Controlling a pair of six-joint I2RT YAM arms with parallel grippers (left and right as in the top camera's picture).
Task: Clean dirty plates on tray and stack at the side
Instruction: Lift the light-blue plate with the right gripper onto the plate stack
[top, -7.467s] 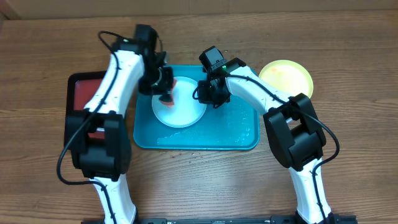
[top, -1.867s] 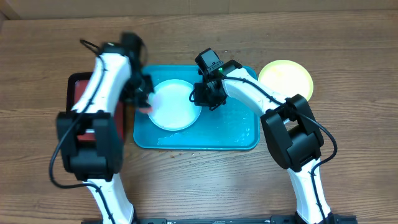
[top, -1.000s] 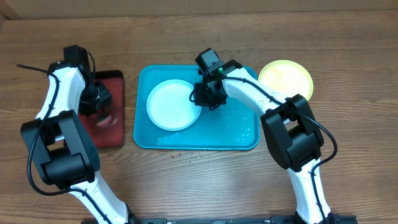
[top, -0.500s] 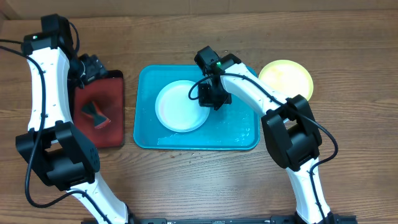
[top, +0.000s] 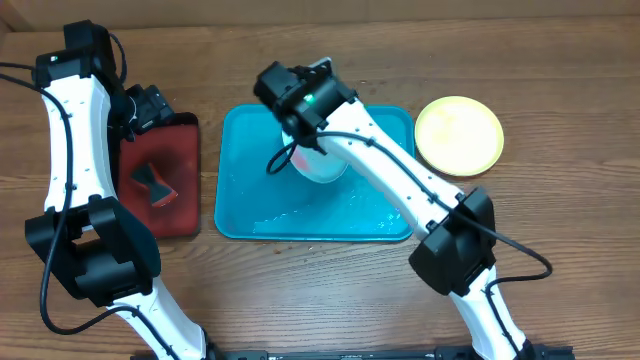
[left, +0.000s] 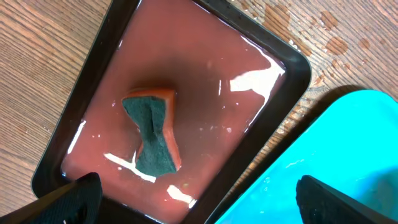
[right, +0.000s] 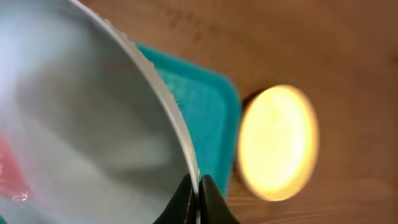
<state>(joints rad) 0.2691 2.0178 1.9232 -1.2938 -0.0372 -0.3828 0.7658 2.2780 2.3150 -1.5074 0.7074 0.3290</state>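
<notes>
My right gripper (right: 198, 200) is shut on the rim of the white plate (right: 81, 112). It holds the plate lifted and tilted over the teal tray (top: 250, 200). In the overhead view the arm hides most of the white plate (top: 325, 168). The yellow-green plate (top: 459, 135) lies on the table right of the tray. My left gripper (left: 199, 205) hangs open above the red tray (left: 205, 93) with nothing between its fingers. An orange and green sponge (left: 151, 134) lies loose in that tray.
The red black-rimmed tray (top: 160, 140) sits just left of the teal tray, a narrow strip of wood between them. The teal tray floor is wet. My right arm (top: 400, 185) reaches diagonally across the teal tray.
My left gripper dropped the sponge onto the red tray and opened wide. My right arm lifted the white plate off the teal tray floor and tilted it.
</notes>
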